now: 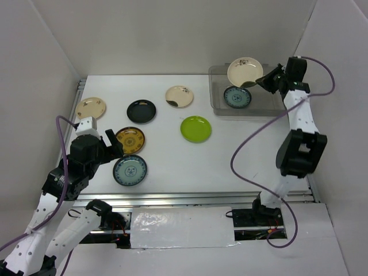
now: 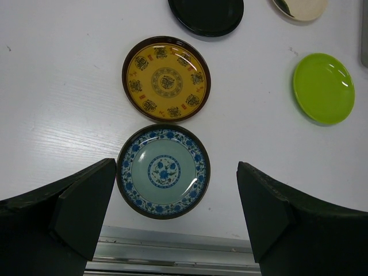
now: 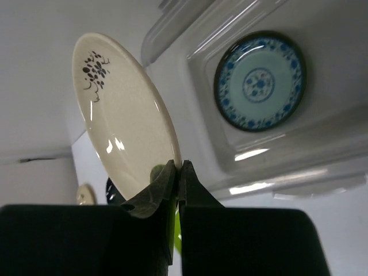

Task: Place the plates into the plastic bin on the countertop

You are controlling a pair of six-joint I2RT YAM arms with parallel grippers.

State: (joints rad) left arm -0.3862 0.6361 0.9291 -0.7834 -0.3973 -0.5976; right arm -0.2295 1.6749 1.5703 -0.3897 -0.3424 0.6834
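The right gripper [image 3: 178,167] is pressed together on the rim of the held cream plate [image 3: 123,115], which is pinched at its edge between the two fingertips. This plate is carried steeply tilted, with its hollow face and a dark mark near its upper rim turned toward the wrist camera. Just past the gripper, the plastic bin [image 3: 276,155] is seen, and the held plate is poised over its far-left part. Whether the plate touches the bin cannot be told. On the bin's floor, just beside the gripper's tips in the top view, the binned teal plate [image 3: 260,80] is lying flat.

The left gripper [image 2: 175,172] is spread wide and nothing is held in it. Directly beneath it, between its two fingers as seen from the wrist, the near teal plate [image 2: 164,178] is resting flat on the tabletop [image 1: 190,167], close to the metal rail edge. Just beyond that plate, ahead of the fingertips, the mustard plate [image 2: 166,79] is lying, touching the teal one at the rim. Farther ahead, the black plate [image 2: 207,14] is found. Ahead and off to the gripper's right, the lime green plate [image 2: 323,87] is lying, well apart from the others, and the middle cream plate [image 1: 179,96] is set beyond it. Ahead and to the gripper's left, near the side wall, the far-left cream plate [image 1: 91,107] is resting.
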